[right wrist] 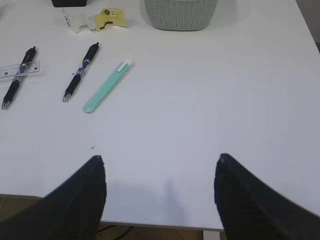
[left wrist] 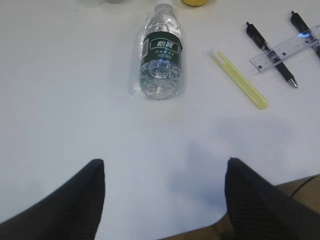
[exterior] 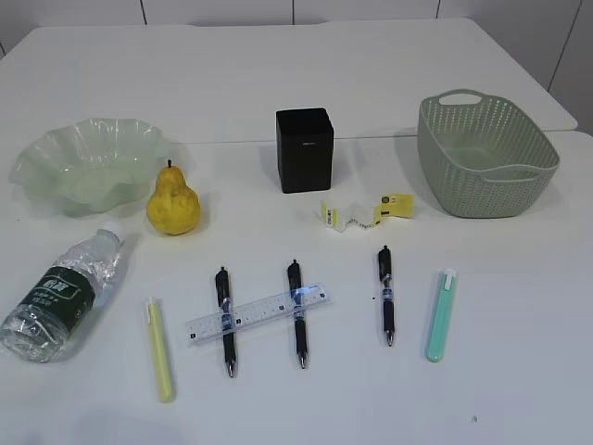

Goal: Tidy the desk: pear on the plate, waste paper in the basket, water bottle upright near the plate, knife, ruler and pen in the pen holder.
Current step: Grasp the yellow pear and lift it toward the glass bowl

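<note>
The yellow pear (exterior: 173,202) stands beside the pale green wavy plate (exterior: 88,167). The water bottle (exterior: 65,292) lies on its side at the left, also in the left wrist view (left wrist: 160,55). The clear ruler (exterior: 259,313) lies across two black pens (exterior: 225,320) (exterior: 296,311); a third pen (exterior: 385,295) lies to the right. The waste paper (exterior: 366,213) lies between the black pen holder (exterior: 304,148) and the sage basket (exterior: 486,153). My left gripper (left wrist: 164,162) and right gripper (right wrist: 160,158) are open and empty over the table's near edge.
A slim yellow knife (exterior: 159,348) lies left of the pens and a mint green one (exterior: 441,313) to the right, also in the right wrist view (right wrist: 106,87). The table's front edge shows under both grippers. A second table stands behind.
</note>
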